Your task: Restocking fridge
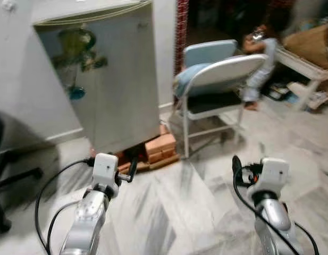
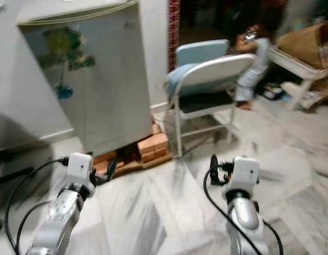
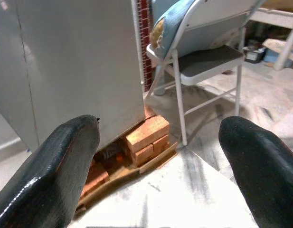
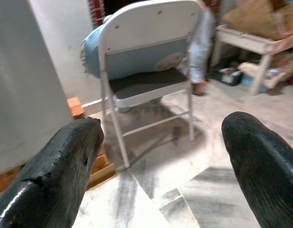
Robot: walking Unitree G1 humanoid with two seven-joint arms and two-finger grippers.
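Left wrist view gives me my left claw [image 3: 158, 166] spread wide with nothing held, pointing at the foot of the fridge [image 3: 75, 71]. My right claw [image 4: 160, 166] is just as wide apart and bare, facing the folding chair [image 4: 146, 61].

From the head, I see the fridge ahead and to my left, against the white wall: a small pale grey unit, door closed, with a blurred green and blue flower decal [image 1: 76, 58] on the front. It sits raised on bricks [image 1: 159, 146] over a wooden board.

Just right of it stands the grey folding chair with a light blue cushion [image 1: 187, 77]. Behind that a person [image 1: 258, 64] is beside a white tabletop [image 1: 302, 64] carrying a cardboard box. The marble floor [image 1: 195, 202] lies between me and the fridge.
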